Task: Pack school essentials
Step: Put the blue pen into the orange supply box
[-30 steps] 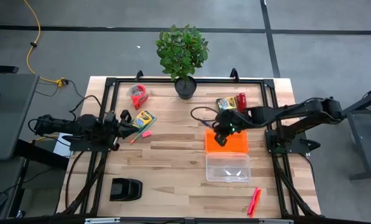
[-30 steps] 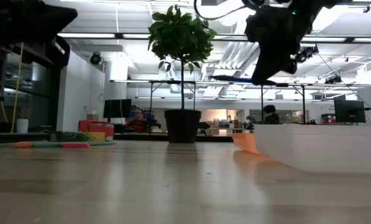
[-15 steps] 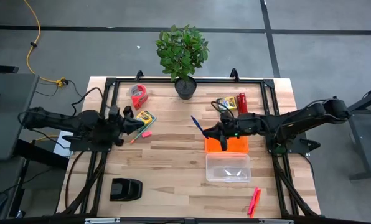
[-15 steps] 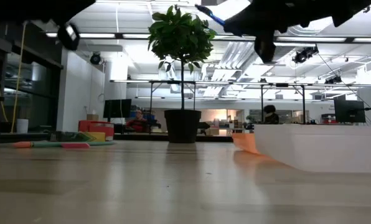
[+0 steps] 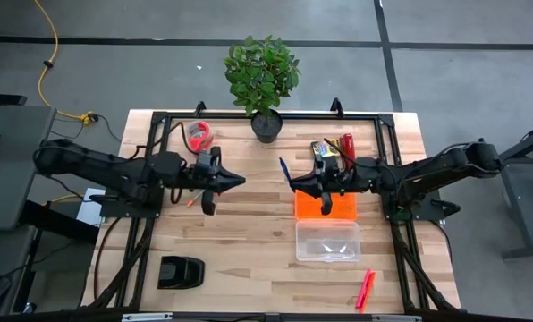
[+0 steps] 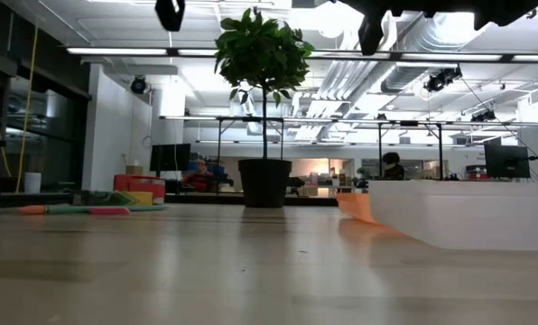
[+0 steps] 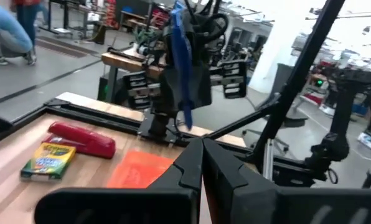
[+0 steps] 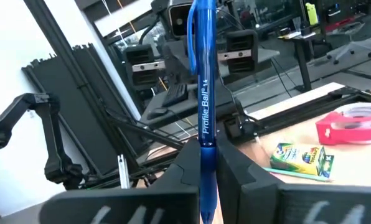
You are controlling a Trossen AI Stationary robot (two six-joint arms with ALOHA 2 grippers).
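1. Two grippers face each other above the table (image 5: pixel 204 233), well apart.
2. Right gripper (image 5: pixel 295 183) holds the blue pen (image 8: pixel 203 93) tight between its jaws; the pen sticks out past the fingertips.
3. Left gripper (image 5: pixel 235 181) has its jaws closed together, with nothing between them.
4. One crayon box (image 7: pixel 47 158) and the red stapler (image 7: pixel 81 138) lie beyond the left jaws, beside the orange lid (image 5: pixel 325 206).
5. Another crayon box (image 8: pixel 300 158) and the tape roll (image 8: pixel 348 127) lie beyond the right jaws.
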